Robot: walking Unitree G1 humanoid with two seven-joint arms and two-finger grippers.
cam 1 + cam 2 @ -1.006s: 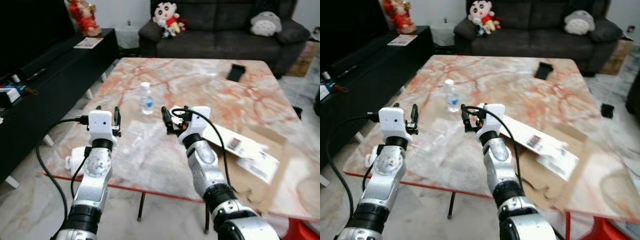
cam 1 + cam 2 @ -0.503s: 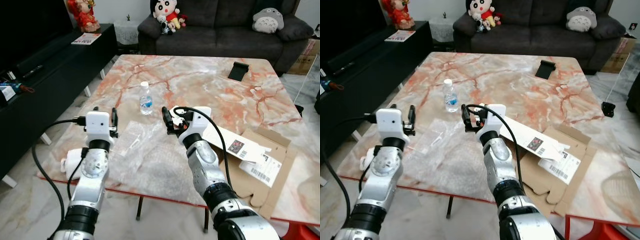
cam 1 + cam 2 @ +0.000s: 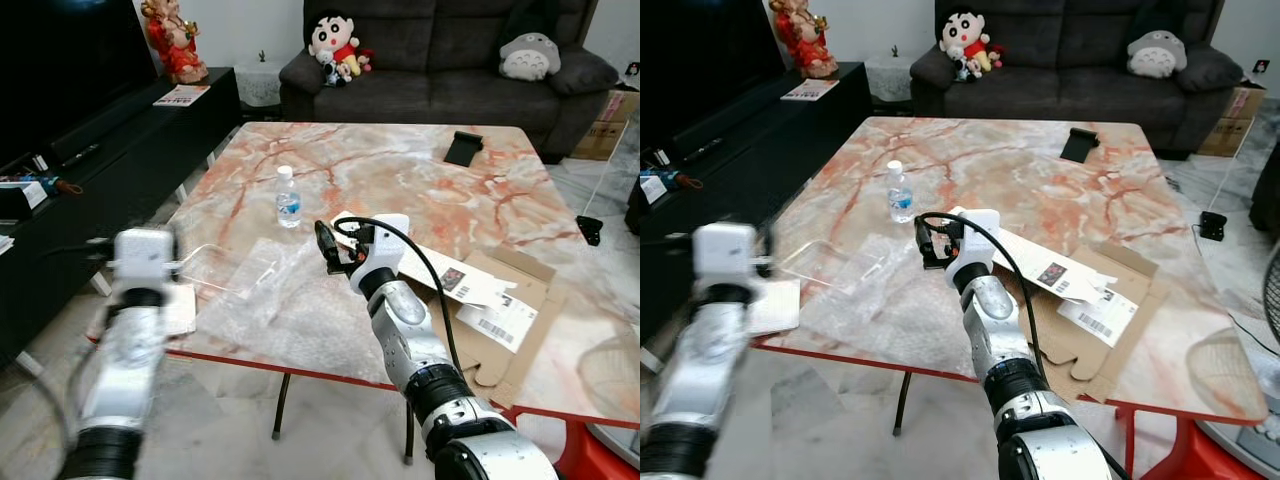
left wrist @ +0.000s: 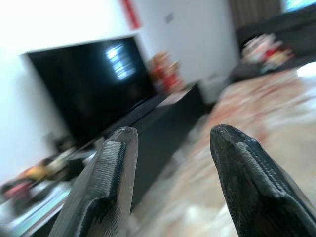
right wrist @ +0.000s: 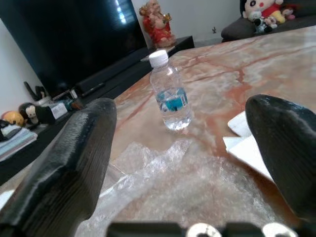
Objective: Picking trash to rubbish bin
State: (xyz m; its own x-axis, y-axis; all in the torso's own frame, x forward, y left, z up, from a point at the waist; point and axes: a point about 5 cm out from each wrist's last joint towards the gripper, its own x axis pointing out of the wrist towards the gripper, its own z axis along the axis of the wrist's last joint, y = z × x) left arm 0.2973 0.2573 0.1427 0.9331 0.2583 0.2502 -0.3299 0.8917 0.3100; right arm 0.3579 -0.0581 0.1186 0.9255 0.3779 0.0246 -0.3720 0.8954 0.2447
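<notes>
We see the right gripper [image 3: 325, 243] in the middle of the left eye frame, its jaws standing wide apart and holding nothing. It hovers by the far right edge of the crumpled sheet of clear bubble wrap [image 3: 275, 300], which lies on the bench, a square top of pink-veined marble with a red rim [image 3: 400, 165]. In the right wrist view the same wrap [image 5: 182, 182] spreads between the two black fingers [image 5: 64, 163], and beyond it stands the small clear plastic water bottle with a white cap and blue label [image 5: 169, 91], upright.

The left gripper [image 4: 168, 163] is at the lower left of the left eye frame, beside the bench edge and off the top. Its arm is blurred there, but the left wrist view shows its jaws apart and empty, pointing toward the black television cabinet [image 3: 90, 160].

We judge that the task is at its beginning: the approach to the first piece of trash, with nothing yet grasped. The next move calls for lowering the right gripper onto the wrap and closing on a fold of it, or reaching further to the bottle [image 3: 288, 198].

The flattened brown cardboard box with white labels [image 3: 510, 310] lies at the lower right of the bench. We cannot make out any rubbish bin. A red object is cut off at the lower right corner, and we cannot tell what it is.
</notes>
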